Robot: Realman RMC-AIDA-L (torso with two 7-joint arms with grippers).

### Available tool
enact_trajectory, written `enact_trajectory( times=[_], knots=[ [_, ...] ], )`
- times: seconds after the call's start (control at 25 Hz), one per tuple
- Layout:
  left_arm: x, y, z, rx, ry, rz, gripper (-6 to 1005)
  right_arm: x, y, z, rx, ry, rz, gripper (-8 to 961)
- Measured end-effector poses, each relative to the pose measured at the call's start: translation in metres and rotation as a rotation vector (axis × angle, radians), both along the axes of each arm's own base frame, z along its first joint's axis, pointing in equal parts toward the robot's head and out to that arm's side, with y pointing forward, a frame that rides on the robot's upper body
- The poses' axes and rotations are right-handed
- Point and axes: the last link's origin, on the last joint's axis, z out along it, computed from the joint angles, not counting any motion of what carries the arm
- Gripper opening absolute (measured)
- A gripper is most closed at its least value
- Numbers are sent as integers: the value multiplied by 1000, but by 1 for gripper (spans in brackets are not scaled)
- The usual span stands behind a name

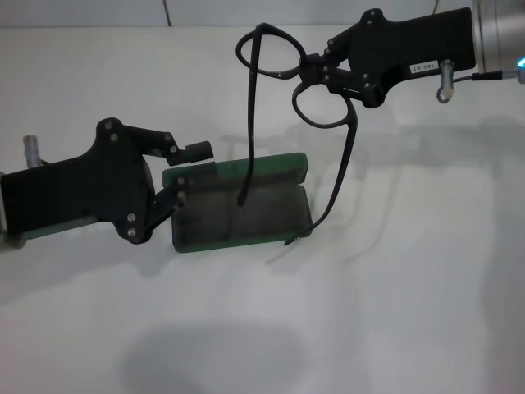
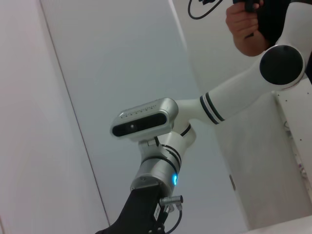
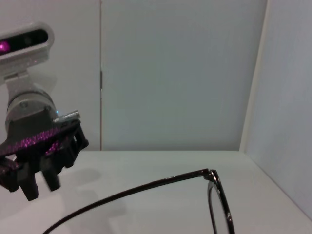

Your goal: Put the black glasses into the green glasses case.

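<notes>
The black glasses [image 1: 249,123] hang in the air from my right gripper [image 1: 316,70], which is shut on the frame at the bridge. Their two temple arms point down; one tip is over the grey lining of the green glasses case [image 1: 279,168], the other is by the case's right front corner. The case lies open on the white table, lid raised at the back. My left gripper [image 1: 187,174] is high above the case's left end, fingers apart. The right wrist view shows a lens rim and a temple arm [image 3: 146,187].
The white table [image 1: 394,312] stretches around the case. The right wrist view shows my left gripper [image 3: 39,161] farther off. The left wrist view shows my right arm [image 2: 229,105], its wrist camera [image 2: 144,117] and a person's hand [image 2: 243,24] at the top.
</notes>
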Motion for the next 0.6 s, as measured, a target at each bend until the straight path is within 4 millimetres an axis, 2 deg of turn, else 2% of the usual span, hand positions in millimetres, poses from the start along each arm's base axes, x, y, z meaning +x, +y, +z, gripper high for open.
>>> enact_trajectory(
  times=[0.16, 0.36, 0.6],
  knots=[
    [3, 1, 1, 1, -5, -12, 215, 3, -1, 0, -1, 17, -19, 61],
    [9, 2, 3, -2, -20, -51, -2, 7, -3, 0, -3, 76, -55, 62],
    [20, 7, 6, -11, -45, -105, -2, 13, -5, 1, -12, 135, -97, 62]
  ],
)
